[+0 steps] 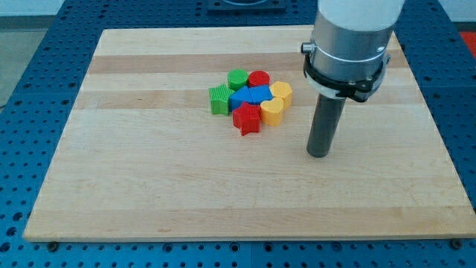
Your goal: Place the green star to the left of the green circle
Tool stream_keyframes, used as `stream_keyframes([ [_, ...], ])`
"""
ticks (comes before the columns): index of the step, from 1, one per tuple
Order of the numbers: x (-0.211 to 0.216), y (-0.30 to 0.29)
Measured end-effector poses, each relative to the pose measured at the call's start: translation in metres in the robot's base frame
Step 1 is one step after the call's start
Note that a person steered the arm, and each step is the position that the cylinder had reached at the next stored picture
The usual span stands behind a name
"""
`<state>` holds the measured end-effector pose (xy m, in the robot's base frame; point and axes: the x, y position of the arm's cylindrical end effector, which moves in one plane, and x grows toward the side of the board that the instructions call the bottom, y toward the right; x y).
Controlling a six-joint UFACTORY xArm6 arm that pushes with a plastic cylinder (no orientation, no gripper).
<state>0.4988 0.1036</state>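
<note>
Green star (220, 100) well left of my tip (319, 154) | touching green circle (238, 78) (clustered) | no gripper, bare rod

A wooden board (149, 179) lies on a blue table (33, 52) full of small holes. On the board, blocks huddle around two blue blocks (250, 95): green star (220, 99), green circle (238, 78), red circle (259, 79), red star (247, 118), two yellow blocks (276, 103).

Arm from view's top right, rod vertical, my tip (319, 154) down at board level.
</note>
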Motion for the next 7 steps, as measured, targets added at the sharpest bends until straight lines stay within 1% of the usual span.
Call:
stream_keyframes([
  [3, 0.001, 0.002],
  [7, 0.001, -0.015],
])
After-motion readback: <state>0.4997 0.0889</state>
